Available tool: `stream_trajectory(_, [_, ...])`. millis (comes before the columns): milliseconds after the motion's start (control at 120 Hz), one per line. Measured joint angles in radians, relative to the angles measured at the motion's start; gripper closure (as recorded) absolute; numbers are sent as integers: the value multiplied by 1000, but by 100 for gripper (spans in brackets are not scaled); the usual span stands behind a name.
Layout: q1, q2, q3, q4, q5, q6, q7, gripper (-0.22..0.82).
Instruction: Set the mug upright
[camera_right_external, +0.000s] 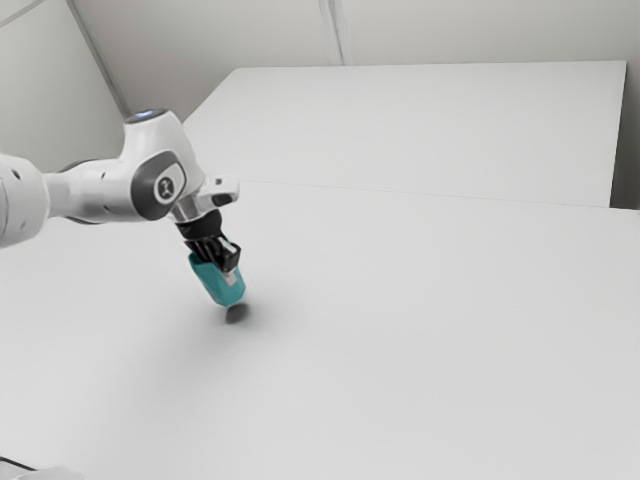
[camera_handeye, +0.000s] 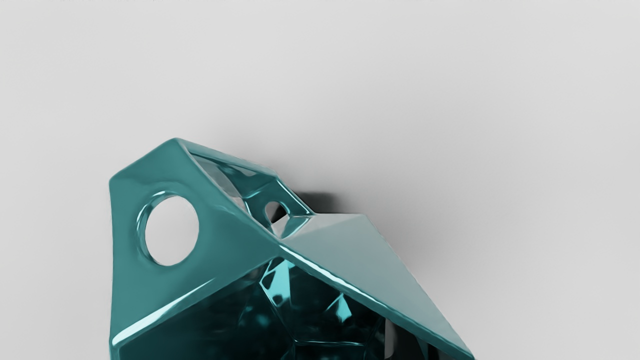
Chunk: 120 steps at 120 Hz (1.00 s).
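The black gripper (camera_right_external: 229, 264) points down and is shut on the wall of the teal mug (camera_right_external: 218, 281) near its rim. The mug is tilted, its open end up at the fingers and its base lower, toward the exterior view's right. A small dark shadow lies just under the base; whether the base touches the table cannot be told. In the wrist view the faceted mug (camera_handeye: 215, 225) shows its dark inside and a handle with a round hole. Part of the gripper (camera_handeye: 411, 346) appears within the mug's opening, and the rest of the fingers is hidden.
The white table (camera_right_external: 400, 330) spreads around the mug on all sides. A paler raised panel or wall section (camera_right_external: 420, 130) stands beyond its far edge. A dark cable (camera_right_external: 18, 464) lies at the exterior view's lower left corner.
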Motion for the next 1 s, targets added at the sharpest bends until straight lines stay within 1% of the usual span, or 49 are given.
stream_trajectory(350, [-28,30,-10,-42,52,64,-142,78])
stream_trajectory(675, [-40,49,-10,-79,76,164,-223,78])
stream_trajectory(717, [-40,50,-10,-82,76,173,-230,74])
stream_trajectory(792, [-40,51,-11,-87,73,187,-239,64])
stream_trajectory(833, [-40,50,-11,-89,72,193,-244,57])
stream_trajectory(917, [-40,48,-12,-90,71,202,-252,39])
stream_trajectory(1000, [-39,40,-13,-90,70,207,-260,26])
